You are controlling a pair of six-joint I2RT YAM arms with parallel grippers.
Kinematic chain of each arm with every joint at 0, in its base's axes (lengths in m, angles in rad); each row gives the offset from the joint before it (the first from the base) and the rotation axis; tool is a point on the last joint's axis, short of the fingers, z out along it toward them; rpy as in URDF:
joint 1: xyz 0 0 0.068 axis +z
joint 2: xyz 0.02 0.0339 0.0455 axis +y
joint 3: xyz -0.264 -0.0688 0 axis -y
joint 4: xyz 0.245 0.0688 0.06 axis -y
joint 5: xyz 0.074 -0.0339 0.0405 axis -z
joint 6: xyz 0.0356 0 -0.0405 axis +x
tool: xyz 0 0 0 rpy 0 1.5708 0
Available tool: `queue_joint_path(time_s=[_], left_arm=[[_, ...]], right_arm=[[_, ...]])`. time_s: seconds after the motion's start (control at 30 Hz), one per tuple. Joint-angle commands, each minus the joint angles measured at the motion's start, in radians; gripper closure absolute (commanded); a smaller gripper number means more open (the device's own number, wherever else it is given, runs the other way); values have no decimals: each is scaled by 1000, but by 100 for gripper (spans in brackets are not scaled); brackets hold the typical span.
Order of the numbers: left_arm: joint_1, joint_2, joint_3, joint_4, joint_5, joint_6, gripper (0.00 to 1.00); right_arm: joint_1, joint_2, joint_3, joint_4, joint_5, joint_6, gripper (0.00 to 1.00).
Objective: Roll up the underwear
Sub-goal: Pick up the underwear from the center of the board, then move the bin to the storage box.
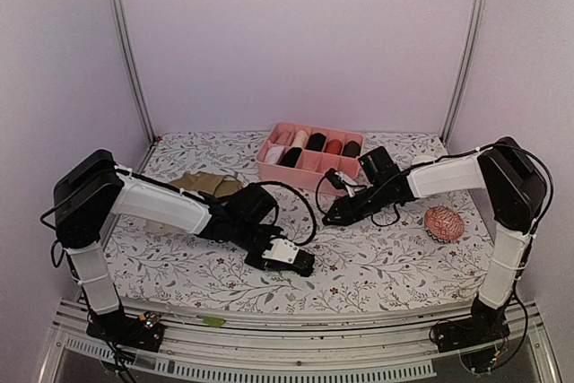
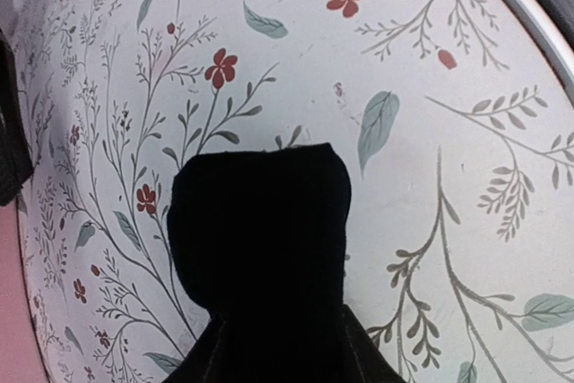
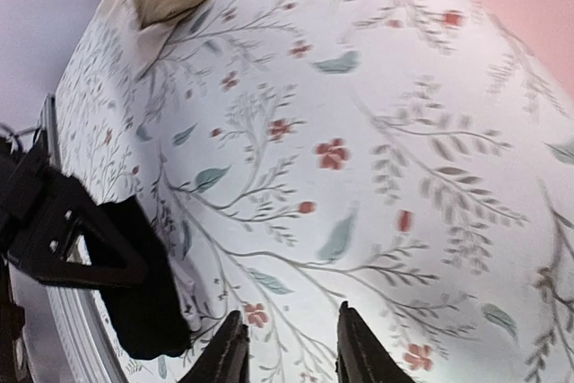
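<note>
The black underwear lies as a tight, stubby bundle on the flowered table, near the front edge at about 6 o'clock in the top view. The left gripper is right at it. The bundle hides that gripper's tips in its own wrist view, so whether it is clamped on the cloth or only close to it cannot be told.

The right gripper hovers low over bare cloth at about 1 o'clock from the bundle, with its jaws apart and nothing between them.

The olive underwear lies flat and unrolled at 10 o'clock. The pink box sits at 12 o'clock and the patterned ball at 3 o'clock.

The roll looks finished, so the step probably comes down to keeping it closed. The left arm does best to pinch across the middle of the bundle, catching the loose outer flap. It should squeeze firmly enough that the soft layers cannot spring back. The right arm should stay near to press down any end that lifts.
</note>
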State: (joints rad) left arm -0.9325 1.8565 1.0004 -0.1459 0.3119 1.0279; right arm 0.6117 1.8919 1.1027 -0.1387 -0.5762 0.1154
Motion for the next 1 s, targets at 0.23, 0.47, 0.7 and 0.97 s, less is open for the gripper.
queue_joint_path(time_s=[0.23, 0.47, 0.7, 0.97], left_arm=[[48, 45, 49, -346, 142, -50, 100], [242, -5, 300, -424, 410, -405, 100], [360, 45, 556, -307, 427, -795, 100], [352, 218, 840, -88, -127, -1078, 100]], right_arm=[[-19, -92, -58, 10, 95, 32, 51], [-52, -209, -74, 13, 151, 102, 25], [-102, -271, -56, 13, 148, 172, 9], [-142, -292, -23, -5, 239, 220, 0]])
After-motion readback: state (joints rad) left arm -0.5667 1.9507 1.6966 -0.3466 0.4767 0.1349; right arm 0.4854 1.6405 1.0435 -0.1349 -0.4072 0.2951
